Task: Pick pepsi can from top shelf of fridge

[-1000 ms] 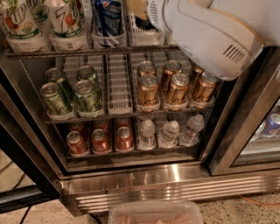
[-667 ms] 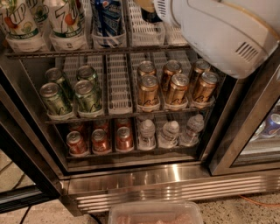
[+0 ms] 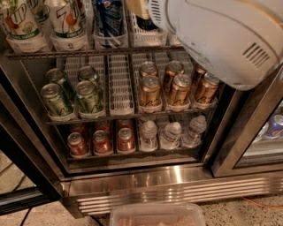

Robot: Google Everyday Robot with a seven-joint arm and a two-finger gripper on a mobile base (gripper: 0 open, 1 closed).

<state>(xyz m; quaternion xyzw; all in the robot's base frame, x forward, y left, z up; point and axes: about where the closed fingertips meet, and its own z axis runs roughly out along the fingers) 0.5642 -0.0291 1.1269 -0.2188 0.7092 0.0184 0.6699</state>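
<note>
The fridge (image 3: pixel 146 176) stands open in front of me. On its top shelf (image 3: pixel 88 52) a dark blue can (image 3: pixel 108 20) with a round red-white-blue mark near its top stands in a white lane tray; it looks like the pepsi can. My white arm housing (image 3: pixel 221 39) fills the upper right. At its left end a dark shape shows in the lane right of the can, about one lane from the can. Most of it is hidden by the arm and the top edge.
7UP bottles (image 3: pixel 66 22) stand left of the blue can. The middle rack holds green cans (image 3: pixel 73 95) and copper-gold cans (image 3: pixel 177 88). The bottom rack holds red cans (image 3: pixel 101 141) and small water bottles (image 3: pixel 170 134). A pale plastic tub (image 3: pixel 157 215) lies on the floor.
My arm housing has shifted a little to the right. The blue can and the other drinks have not moved.
</note>
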